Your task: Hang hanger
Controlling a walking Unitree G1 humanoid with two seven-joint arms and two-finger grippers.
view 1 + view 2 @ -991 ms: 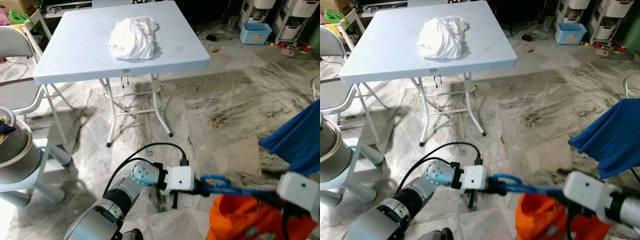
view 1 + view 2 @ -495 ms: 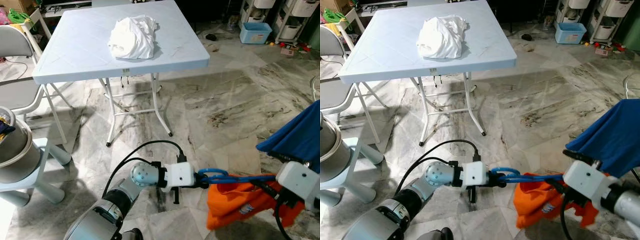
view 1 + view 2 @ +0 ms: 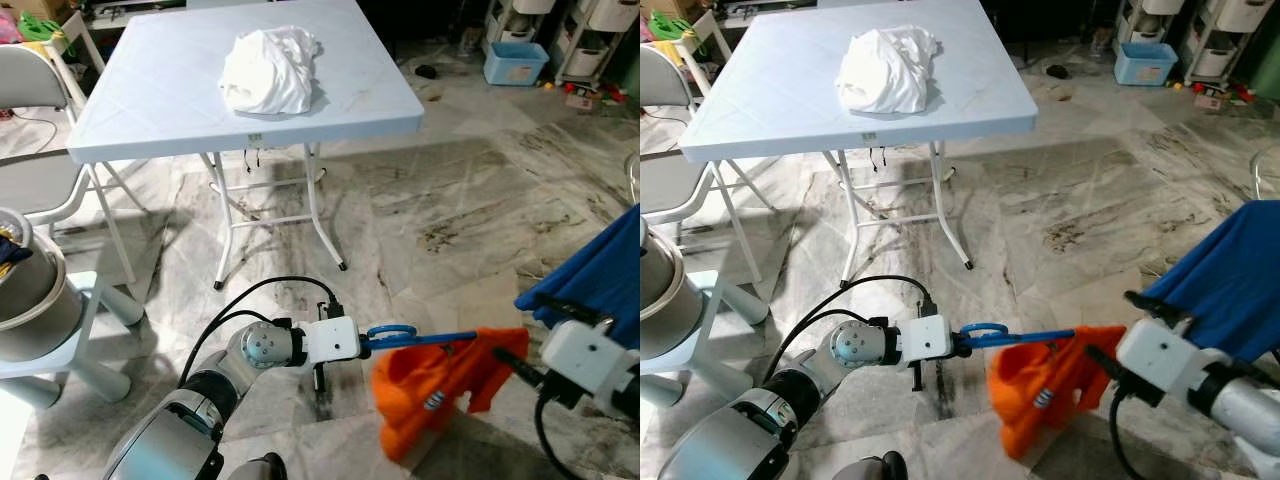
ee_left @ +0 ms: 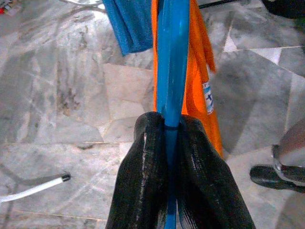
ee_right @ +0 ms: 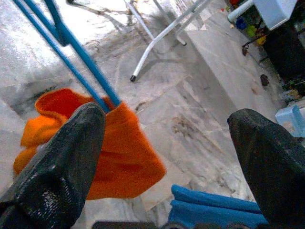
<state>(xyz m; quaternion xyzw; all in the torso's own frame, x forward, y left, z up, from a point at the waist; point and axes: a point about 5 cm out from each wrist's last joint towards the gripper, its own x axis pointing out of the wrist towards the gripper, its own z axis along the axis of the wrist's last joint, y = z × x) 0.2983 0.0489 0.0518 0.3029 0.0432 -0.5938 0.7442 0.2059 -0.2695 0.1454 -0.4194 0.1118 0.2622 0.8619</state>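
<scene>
**Blue hanger held low over the marble floor, orange cloth draped on it**

Your left gripper (image 4: 171, 138) has its two black fingers (image 4: 143, 171) pressed together on the thin blue plastic hanger (image 3: 420, 339), clamped at the hook end; in the left wrist view the blue bar runs straight out from between those fingers. Just beyond the fingers, the bright orange cloth garment (image 3: 430, 385) hangs from the hanger bar and sags toward the grey veined marble floor (image 3: 440, 200).

Your right gripper (image 5: 167, 143) sits at the far end of the hanger from the left fingers, with its fingers (image 5: 57, 167) spread wide apart. In the right wrist view the orange garment and the blue bar lie between and beyond those open fingers; you cannot tell whether either finger touches the cloth. A dark blue hanging cloth (image 3: 1230, 270) is near the right gripper, on the side away from the left one.

Well beyond both sets of fingers stands the pale blue folding plastic bench (image 3: 150, 100), with a crumpled white cloth (image 3: 270, 70) lying on its top. A grey folding chair (image 3: 30, 90) stands beside the bench, far from the left fingers
</scene>
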